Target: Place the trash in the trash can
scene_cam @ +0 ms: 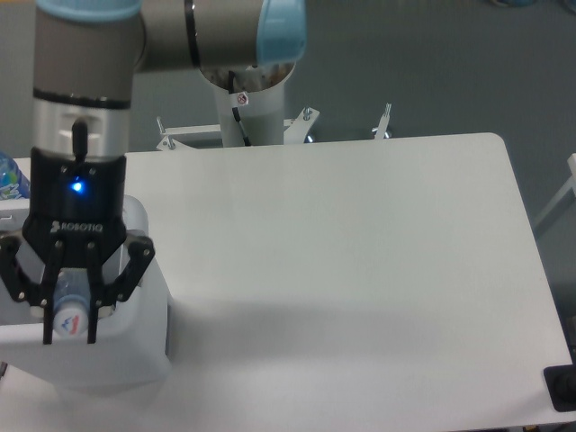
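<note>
Trash bottle [69,317], 1 with a red-and-white label, sits clamped in the gripper [68,322] over 1 white trash can [135,346].

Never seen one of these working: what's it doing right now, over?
End effector shut on the red-and-white labelled bottle. Bottle held over the white trash can, not released. Nothing blocking the drop.

White table [360,234]; blue-labelled bottle [9,177] at far-left edge.
</note>
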